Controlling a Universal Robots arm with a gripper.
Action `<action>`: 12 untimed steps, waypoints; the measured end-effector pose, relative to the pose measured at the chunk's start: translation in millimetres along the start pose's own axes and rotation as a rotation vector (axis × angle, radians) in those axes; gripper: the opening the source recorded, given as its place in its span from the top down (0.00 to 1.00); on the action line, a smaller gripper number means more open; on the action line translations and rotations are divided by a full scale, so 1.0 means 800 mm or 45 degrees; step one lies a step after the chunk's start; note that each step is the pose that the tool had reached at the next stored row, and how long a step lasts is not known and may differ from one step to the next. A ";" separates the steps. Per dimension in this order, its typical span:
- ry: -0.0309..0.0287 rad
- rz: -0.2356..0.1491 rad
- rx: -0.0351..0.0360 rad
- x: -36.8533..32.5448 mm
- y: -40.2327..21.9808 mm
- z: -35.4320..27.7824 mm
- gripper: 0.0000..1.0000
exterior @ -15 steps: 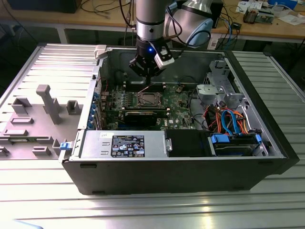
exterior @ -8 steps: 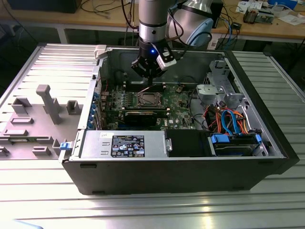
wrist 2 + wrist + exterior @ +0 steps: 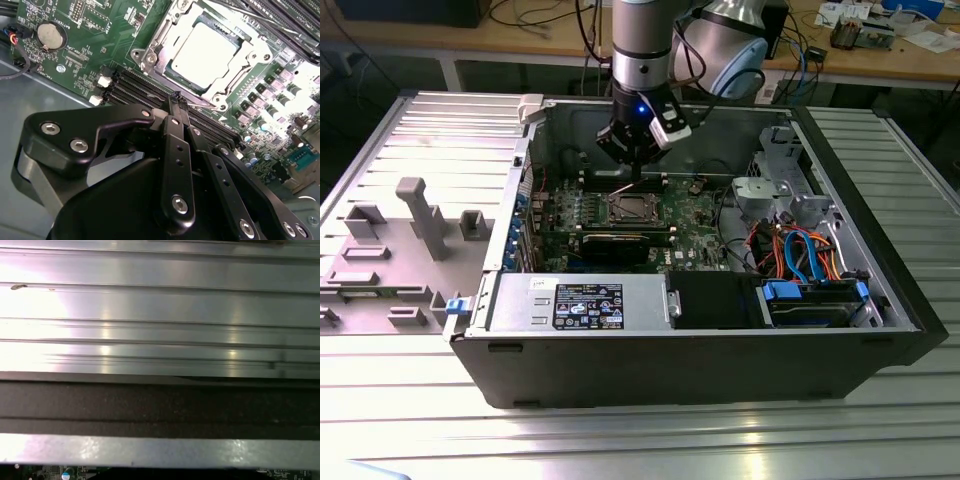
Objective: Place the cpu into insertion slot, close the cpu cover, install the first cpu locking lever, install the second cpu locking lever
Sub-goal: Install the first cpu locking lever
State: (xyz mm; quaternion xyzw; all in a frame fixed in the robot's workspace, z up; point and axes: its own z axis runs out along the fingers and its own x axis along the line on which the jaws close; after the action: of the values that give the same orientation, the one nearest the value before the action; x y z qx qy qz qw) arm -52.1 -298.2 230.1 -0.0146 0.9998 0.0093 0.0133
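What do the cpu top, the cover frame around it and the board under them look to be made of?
The cpu top looks like bare metal with a matte silver-grey finish: it glares pale and even under the light. The cpu cover appears to be thin stamped steel, shiny, with crisp cut edges. The motherboard looks like green lacquered circuit laminate, glossy, with fine traces and soldered parts.

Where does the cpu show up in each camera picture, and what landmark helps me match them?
Exterior view: the cpu sits mid-motherboard, just below the claw.
Second wrist view: cpu lies in its socket, beyond the claw.
First wrist view: metal rails and a dark case edge; I can't spot the cpu here.
Shared landmark: the green motherboard.
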 end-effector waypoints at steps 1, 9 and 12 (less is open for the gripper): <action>-0.0002 0.000 -0.0002 0.0000 -0.0003 0.0003 0.89; 0.0001 0.000 0.0004 -0.0058 -0.0007 0.0032 0.89; 0.0001 0.000 0.0009 -0.0081 -0.0008 0.0053 0.89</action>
State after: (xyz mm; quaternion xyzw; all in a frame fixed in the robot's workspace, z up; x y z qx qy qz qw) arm -45.5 -298.6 226.0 -0.0146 0.9998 0.0090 0.0133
